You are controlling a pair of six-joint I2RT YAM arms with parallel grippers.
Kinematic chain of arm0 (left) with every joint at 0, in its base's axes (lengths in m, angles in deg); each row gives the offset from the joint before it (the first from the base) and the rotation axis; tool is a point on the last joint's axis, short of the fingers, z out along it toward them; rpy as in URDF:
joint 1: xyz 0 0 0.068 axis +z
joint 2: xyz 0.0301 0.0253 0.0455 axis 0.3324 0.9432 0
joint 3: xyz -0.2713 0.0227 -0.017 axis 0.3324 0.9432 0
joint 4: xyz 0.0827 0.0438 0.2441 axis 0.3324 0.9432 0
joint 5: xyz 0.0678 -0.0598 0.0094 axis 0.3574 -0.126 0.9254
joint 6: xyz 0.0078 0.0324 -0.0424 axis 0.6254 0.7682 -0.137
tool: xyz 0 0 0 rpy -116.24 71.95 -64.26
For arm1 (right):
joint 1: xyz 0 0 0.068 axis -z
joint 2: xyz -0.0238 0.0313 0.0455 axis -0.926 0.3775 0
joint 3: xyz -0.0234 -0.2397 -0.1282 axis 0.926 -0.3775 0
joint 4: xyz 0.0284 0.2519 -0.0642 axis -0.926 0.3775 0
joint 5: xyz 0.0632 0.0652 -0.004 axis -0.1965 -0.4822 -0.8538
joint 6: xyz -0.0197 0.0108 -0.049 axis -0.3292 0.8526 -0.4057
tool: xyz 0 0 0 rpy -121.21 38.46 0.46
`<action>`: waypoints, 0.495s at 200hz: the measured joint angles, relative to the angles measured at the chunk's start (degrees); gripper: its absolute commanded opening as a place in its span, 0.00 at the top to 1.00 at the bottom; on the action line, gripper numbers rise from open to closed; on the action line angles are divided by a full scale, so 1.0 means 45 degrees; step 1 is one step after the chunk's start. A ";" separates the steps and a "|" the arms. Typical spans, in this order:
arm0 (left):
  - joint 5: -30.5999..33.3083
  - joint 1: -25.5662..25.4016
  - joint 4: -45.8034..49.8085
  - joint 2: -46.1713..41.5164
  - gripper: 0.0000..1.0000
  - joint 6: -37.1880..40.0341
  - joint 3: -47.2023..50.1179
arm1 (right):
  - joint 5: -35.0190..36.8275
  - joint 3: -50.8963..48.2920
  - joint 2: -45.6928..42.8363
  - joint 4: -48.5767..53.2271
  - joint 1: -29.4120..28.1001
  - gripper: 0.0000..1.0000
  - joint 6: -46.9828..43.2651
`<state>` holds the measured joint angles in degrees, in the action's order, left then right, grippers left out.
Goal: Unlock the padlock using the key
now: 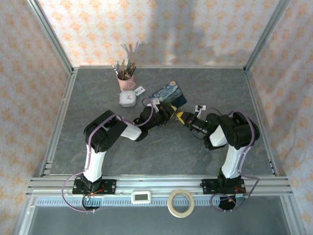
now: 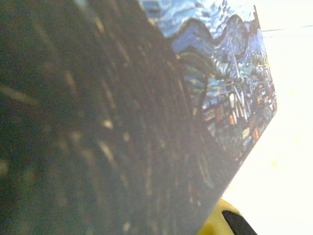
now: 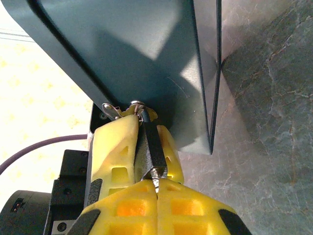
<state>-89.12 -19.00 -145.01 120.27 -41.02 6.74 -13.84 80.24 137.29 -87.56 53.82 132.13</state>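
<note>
Right jaws: closed on the key (image 3: 156, 173), which meets the padlock (image 3: 149, 147) at its lower end.
Left jaws: clamped on the black padlock body.
Padlock: middle of the worktop (image 1: 161, 152), shackle at the blue painted box (image 1: 169, 94), near side.
Far edge: pink cup of brushes (image 1: 125, 77).

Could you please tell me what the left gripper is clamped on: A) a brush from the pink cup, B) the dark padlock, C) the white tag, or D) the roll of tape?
B: the right wrist view shows the left gripper shut on the dark padlock beside the blue box, the right gripper pinching the key below it.
</note>
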 measured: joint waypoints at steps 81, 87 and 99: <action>0.0631 0.0015 -0.0015 0.0000 1.00 -0.0301 0.0024 | 0.0738 0.0316 0.0437 -0.0257 -0.0311 0.98 0.0423; 0.0636 0.0015 -0.0010 0.0005 1.00 -0.0282 0.0024 | 0.0738 0.0316 0.0437 -0.0257 -0.0311 0.96 0.0427; 0.0670 0.0015 0.0000 0.0000 1.00 -0.0267 0.0034 | 0.0743 0.0316 0.0437 -0.0257 -0.0306 0.90 0.0437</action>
<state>-86.11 -18.94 -145.01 120.27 -42.22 6.89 -10.49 81.66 139.26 -88.72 52.45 134.09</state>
